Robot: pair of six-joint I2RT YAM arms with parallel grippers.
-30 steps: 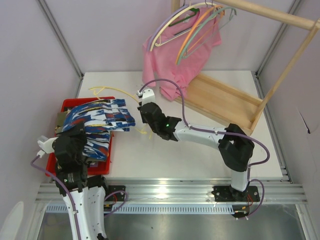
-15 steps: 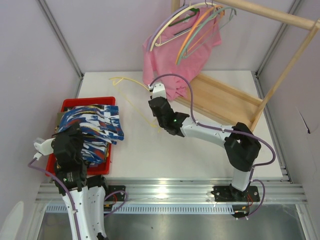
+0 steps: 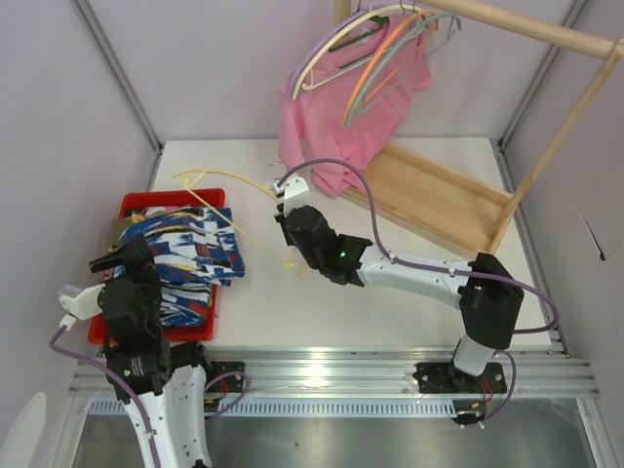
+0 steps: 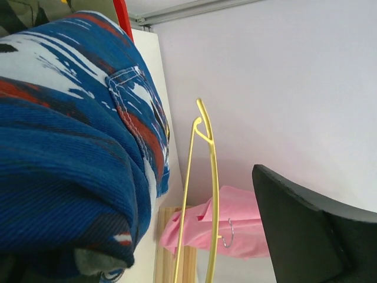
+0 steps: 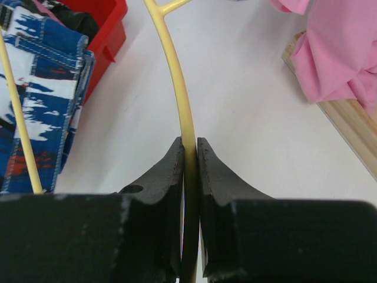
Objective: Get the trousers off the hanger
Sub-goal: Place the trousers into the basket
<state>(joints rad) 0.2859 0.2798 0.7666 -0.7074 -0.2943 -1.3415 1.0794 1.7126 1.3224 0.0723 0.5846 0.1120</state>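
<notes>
The blue, white and red trousers (image 3: 190, 255) lie bunched on the red bin (image 3: 134, 207), and fill the left of the left wrist view (image 4: 65, 153). My left gripper (image 3: 124, 260) stands open just left of them, holding nothing; one black finger (image 4: 312, 230) shows. My right gripper (image 3: 283, 207) is shut on the yellow hanger (image 5: 175, 76) over the table's middle. One thin yellow bar (image 5: 20, 127) of the hanger crosses over the trousers (image 5: 44, 94). The hanger (image 4: 211, 194) rises just beyond the cloth.
A wooden rack (image 3: 439, 195) stands at the back right; its rail carries several coloured hangers (image 3: 375, 49) and a plain pink T-shirt (image 3: 341, 117). Camouflage cloth (image 4: 23, 12) lies deeper in the bin. Walls close in left, right and behind.
My left gripper has opened and let go of the trousers, which settled onto the bin. My right gripper swung the hanger out to the back right and then partly back.
</notes>
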